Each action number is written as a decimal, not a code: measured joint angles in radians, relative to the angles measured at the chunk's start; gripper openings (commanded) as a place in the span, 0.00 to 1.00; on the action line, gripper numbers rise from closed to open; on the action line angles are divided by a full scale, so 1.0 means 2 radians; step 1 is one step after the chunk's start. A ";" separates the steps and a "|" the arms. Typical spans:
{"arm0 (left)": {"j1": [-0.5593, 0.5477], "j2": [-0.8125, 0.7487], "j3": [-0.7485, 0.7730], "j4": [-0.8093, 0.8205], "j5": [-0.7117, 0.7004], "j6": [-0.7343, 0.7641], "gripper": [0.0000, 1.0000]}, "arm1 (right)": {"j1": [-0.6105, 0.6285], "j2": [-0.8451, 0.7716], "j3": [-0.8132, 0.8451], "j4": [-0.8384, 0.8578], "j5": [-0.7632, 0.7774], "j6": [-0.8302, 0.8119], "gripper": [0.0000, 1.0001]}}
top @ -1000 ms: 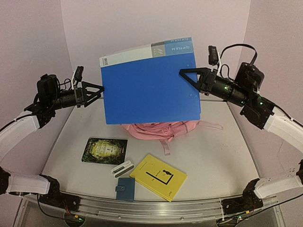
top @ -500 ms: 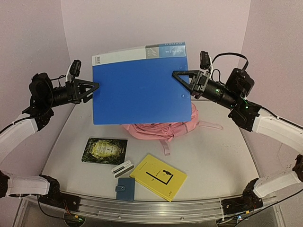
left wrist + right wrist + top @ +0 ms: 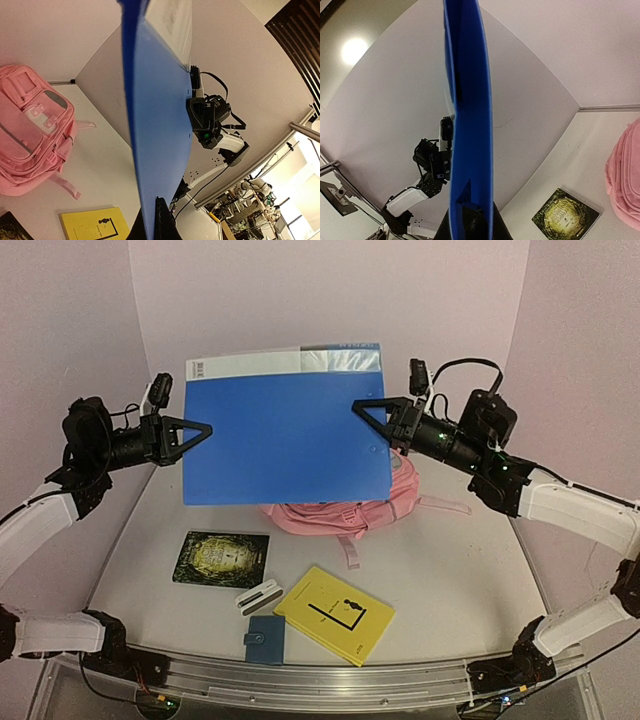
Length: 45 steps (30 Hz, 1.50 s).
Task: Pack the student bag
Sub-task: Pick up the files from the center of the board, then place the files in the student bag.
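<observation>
Blue folder (image 3: 285, 430) is up in the air, upright with its face to the top camera. Left gripper (image 3: 203, 428) is pinched on its left edge and right gripper (image 3: 362, 410) is clamped on its right edge, and both wrist views show the fingers tight against either face. Student bag (image 3: 340, 515) lies flat on the table (image 3: 460, 560) directly below the folder, its top hidden behind the folder's lower edge; yellow book (image 3: 335, 613) and dark book (image 3: 221, 558) lie further below the folder, nearer the arm bases.

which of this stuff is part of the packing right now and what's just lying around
In play: pink backpack, blue folder, left gripper, right gripper.
Lying about for now: dark book, yellow book, small blue wallet, small white object.
</observation>
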 measured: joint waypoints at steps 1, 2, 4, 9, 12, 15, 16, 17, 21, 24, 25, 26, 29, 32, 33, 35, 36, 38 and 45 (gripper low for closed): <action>0.000 0.000 0.004 -0.021 -0.006 0.006 0.00 | 0.001 0.001 0.000 -0.012 0.011 -0.010 0.36; 0.000 0.002 0.009 -0.044 -0.012 0.013 0.00 | 0.001 0.003 0.001 -0.026 0.025 -0.022 0.48; 0.000 0.008 0.024 -0.092 -0.023 0.027 0.00 | 0.001 0.007 0.003 -0.057 0.054 -0.047 0.74; 0.030 0.047 0.071 -0.186 -0.035 0.054 0.00 | 0.002 0.024 0.022 -0.146 0.129 -0.113 0.97; 0.075 0.072 0.087 -0.216 -0.035 0.061 0.00 | 0.009 0.038 0.043 -0.197 0.175 -0.150 0.98; 0.135 0.093 0.088 -0.227 -0.034 0.052 0.00 | 0.033 0.065 0.077 -0.242 0.229 -0.187 0.98; 0.154 0.098 0.086 -0.228 -0.034 0.047 0.00 | 0.043 0.075 0.088 -0.255 0.245 -0.198 0.98; 0.172 0.101 0.082 -0.227 -0.035 0.043 0.00 | 0.052 0.087 0.098 -0.267 0.260 -0.208 0.98; 0.220 0.100 0.060 -0.216 -0.048 0.037 0.00 | 0.091 0.160 0.165 -0.320 0.329 -0.246 0.98; 0.225 0.082 0.035 -0.210 -0.071 0.049 0.00 | 0.109 0.238 0.233 -0.355 0.372 -0.268 0.98; 0.225 0.073 0.028 -0.211 -0.078 0.056 0.00 | 0.113 0.263 0.252 -0.365 0.381 -0.274 0.97; 0.225 0.064 0.024 -0.214 -0.085 0.064 0.00 | 0.116 0.282 0.265 -0.372 0.386 -0.279 0.96; 0.225 0.037 0.024 -0.237 -0.117 0.101 0.00 | 0.117 0.354 0.321 -0.402 0.410 -0.293 0.91; 0.226 0.016 0.025 -0.262 -0.158 0.137 0.00 | 0.116 0.417 0.371 -0.423 0.429 -0.307 0.87; 0.227 0.011 0.025 -0.269 -0.170 0.147 0.00 | 0.116 0.430 0.382 -0.429 0.433 -0.310 0.86; 0.227 0.002 0.025 -0.283 -0.191 0.163 0.00 | 0.115 0.456 0.409 -0.438 0.444 -0.316 0.84; 0.227 0.000 0.025 -0.289 -0.198 0.169 0.00 | 0.114 0.469 0.424 -0.440 0.450 -0.319 0.83; 0.227 -0.002 0.025 -0.296 -0.208 0.179 0.00 | 0.114 0.495 0.453 -0.441 0.464 -0.326 0.81; 0.227 -0.002 0.025 -0.311 -0.215 0.190 0.00 | 0.106 0.550 0.502 -0.449 0.494 -0.346 0.77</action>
